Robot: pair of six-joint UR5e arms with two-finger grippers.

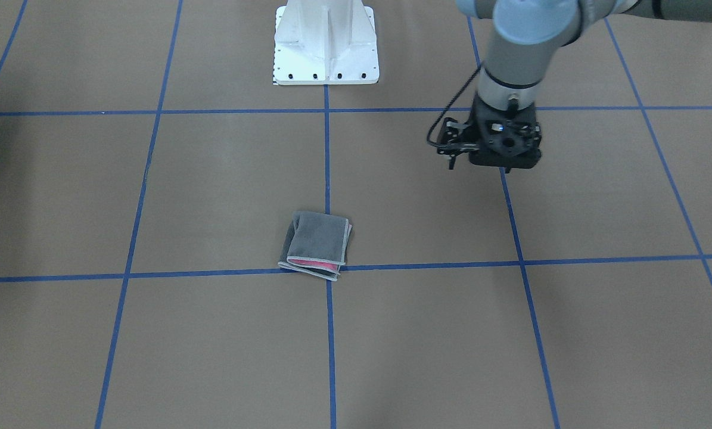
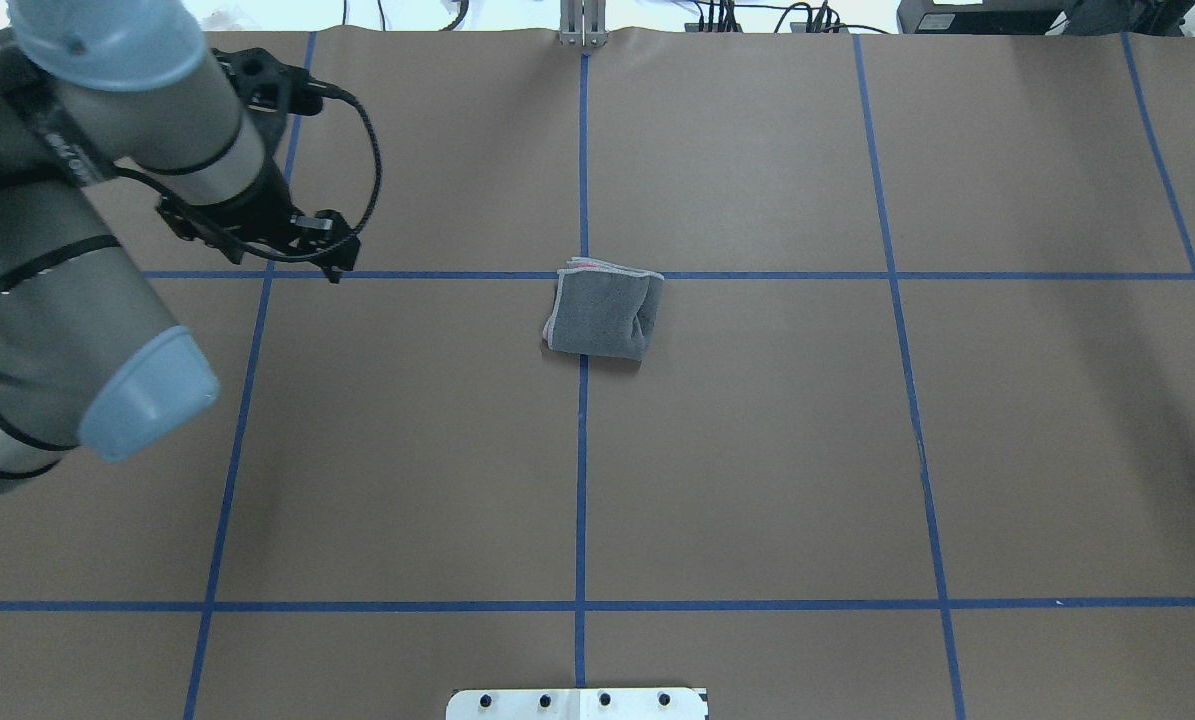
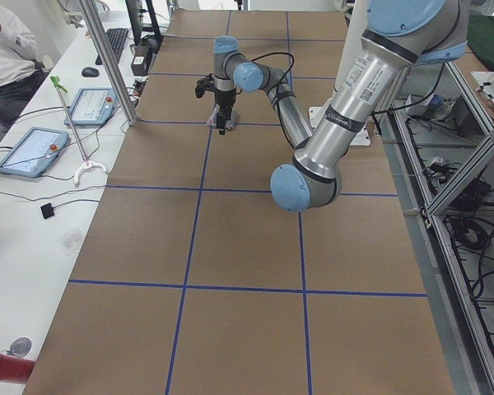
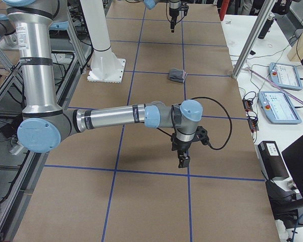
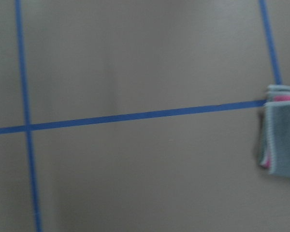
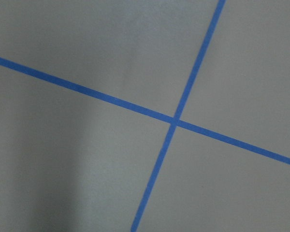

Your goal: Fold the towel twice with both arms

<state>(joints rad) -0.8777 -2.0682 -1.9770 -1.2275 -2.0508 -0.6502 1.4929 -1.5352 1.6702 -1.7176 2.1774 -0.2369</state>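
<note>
— Where is the towel, and how does it sit to each tool?
— The towel (image 1: pixel 315 245) lies folded on the table (image 1: pixel 153 357), dark grey face outward with a pink strip showing along one edge. It sits where two blue tape lines (image 1: pixel 427 265) cross, just below the middle of the front-facing frame. The left tool (image 1: pixel 503 158) hangs up and to the right of it there, well apart and not touching. In the view from the robot's right end, the right tool (image 4: pixel 183 160) is low in the frame and the towel far above it, also well apart
— Are the tools open or closed?
— The left tool is open. I cannot tell for the right. The right tool shows large in that side view, but its opening can't be made out there, and neither wrist view shows fingers
— Anything else unclear?
— The left wrist picture is blurred, and its right edge cuts the towel off
</note>
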